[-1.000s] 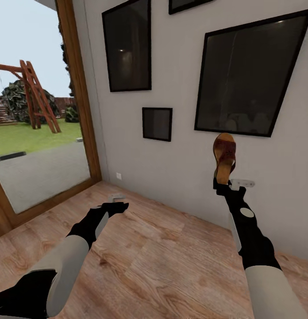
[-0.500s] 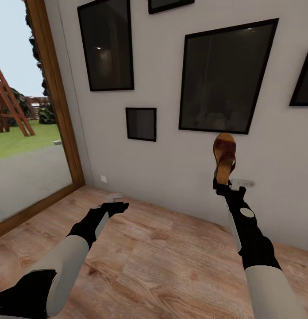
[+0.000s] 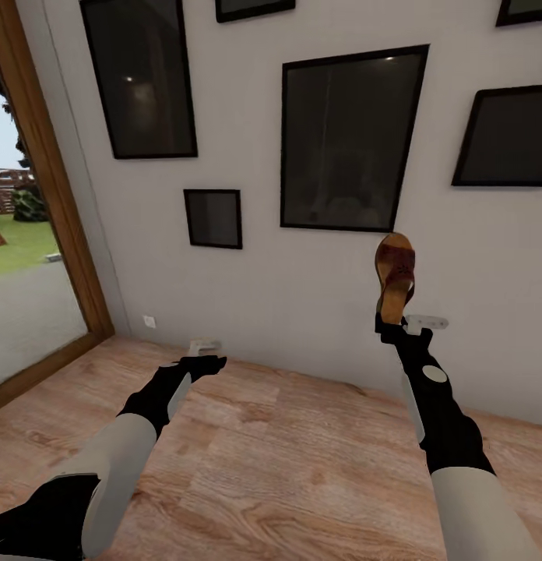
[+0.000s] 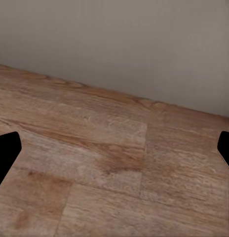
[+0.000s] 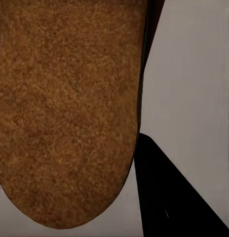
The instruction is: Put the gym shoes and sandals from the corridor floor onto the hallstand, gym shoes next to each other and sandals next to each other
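Note:
A dark brown sandal with a tan footbed stands upright in the air, toe up, in front of the grey wall. My right gripper is shut on its heel end. The right wrist view looks onto the sandal's tan footbed from very close. My left gripper hangs low over the corridor floor and is open, its dark fingertips far apart with only wood planks between them. The gym shoes and the hallstand are out of view.
A grey wall with several dark framed pictures stands straight ahead. A tall glass door with a wooden frame is at the left, with lawn outside. A small white wall socket sits near the floor.
The whole view has swung to the right: the glass door and the pictures slid left in the frame. Both arms and the held sandal keep the same pose.

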You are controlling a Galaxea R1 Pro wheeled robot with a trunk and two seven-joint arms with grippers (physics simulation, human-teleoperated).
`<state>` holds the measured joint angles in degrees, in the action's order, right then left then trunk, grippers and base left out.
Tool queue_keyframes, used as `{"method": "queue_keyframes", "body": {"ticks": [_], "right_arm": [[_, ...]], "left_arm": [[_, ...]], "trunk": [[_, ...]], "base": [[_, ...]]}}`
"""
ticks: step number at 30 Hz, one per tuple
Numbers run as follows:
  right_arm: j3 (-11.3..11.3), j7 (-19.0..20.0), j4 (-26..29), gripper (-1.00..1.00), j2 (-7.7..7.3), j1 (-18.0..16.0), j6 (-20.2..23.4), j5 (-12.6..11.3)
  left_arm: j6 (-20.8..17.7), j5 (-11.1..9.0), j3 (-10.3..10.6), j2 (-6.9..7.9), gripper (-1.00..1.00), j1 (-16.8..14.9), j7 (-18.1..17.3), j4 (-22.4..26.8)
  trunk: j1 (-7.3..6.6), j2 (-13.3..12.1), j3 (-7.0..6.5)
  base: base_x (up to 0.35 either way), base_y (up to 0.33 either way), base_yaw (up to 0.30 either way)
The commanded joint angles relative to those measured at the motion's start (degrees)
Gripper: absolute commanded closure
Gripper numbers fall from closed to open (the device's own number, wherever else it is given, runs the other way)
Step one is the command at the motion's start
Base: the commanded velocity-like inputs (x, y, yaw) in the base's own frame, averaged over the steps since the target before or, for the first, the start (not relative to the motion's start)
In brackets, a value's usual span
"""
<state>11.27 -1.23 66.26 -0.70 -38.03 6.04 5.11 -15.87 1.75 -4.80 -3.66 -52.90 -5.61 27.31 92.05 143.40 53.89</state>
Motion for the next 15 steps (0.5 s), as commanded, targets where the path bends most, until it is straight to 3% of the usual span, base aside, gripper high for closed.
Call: {"method": "queue_keyframes", "body": {"ticks": [1, 15], "right_arm": [[-0.02, -0.10, 0.09, 1.00, 0.00, -0.03, 0.38, 0.34], [-0.02, -0.10, 0.09, 1.00, 0.00, -0.03, 0.38, 0.34]], "left_arm": [[-0.39, 0.19, -0.48, -0.06, -1.00, -0.01, -0.39, 0.11], [-0.39, 0.19, -0.48, -0.03, -1.00, -0.01, -0.39, 0.11]], "trunk": [[-0.01, 0.03, 0.06], [-0.01, 0.03, 0.06]], "base": [[0.000, 0.000, -0.267], [0.000, 0.000, -0.267]]}}
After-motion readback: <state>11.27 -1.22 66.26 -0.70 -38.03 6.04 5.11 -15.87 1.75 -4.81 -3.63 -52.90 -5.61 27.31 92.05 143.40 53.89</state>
